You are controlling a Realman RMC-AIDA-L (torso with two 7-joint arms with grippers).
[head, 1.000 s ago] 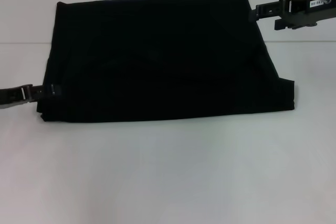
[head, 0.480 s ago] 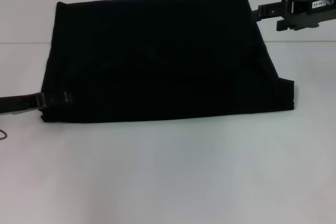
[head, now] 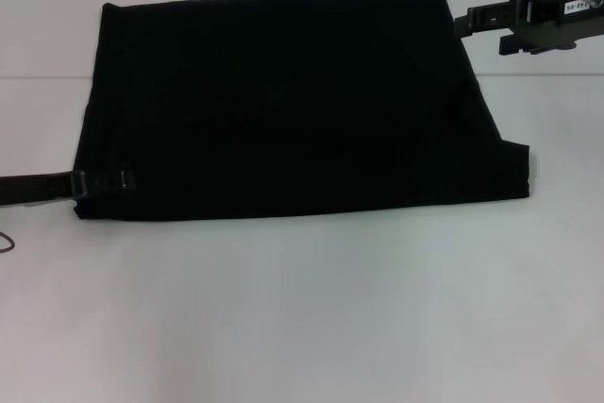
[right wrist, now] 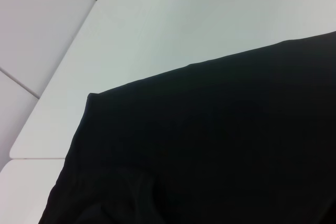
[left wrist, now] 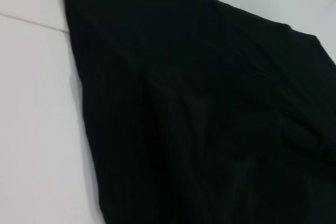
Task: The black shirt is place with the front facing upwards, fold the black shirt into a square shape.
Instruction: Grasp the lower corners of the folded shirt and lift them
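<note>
While over the black shirt point(head: 293, 106) edge | left gripper point(head: 111, 180) apparently touching | opening unclear

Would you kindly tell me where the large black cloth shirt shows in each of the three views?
Head view: the large black cloth shirt lies across the upper middle of the picture.
Left wrist view: it fills most of the picture.
Right wrist view: it fills the lower part.
Shared landmark: the shirt's straight edge against the white table.
</note>
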